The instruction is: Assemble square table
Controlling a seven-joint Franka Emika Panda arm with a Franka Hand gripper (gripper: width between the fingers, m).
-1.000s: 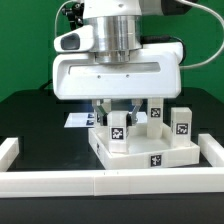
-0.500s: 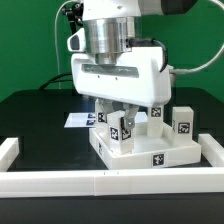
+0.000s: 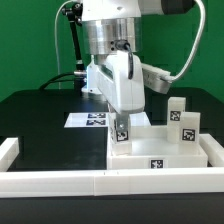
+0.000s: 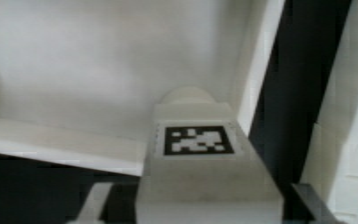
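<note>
A tagged leg (image 3: 120, 128) is gripped by the fingers (image 3: 119, 118) at frame centre above the tabletop slab (image 3: 160, 152); cross-threading is risked if tilted.

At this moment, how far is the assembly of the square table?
Done: apparently two legs stand upright at the tabletop's right corners; whether they are screwed in cannot be told. In hand: the gripper holds a leg upright on the tabletop. Left: a fourth leg, not visible.
</note>
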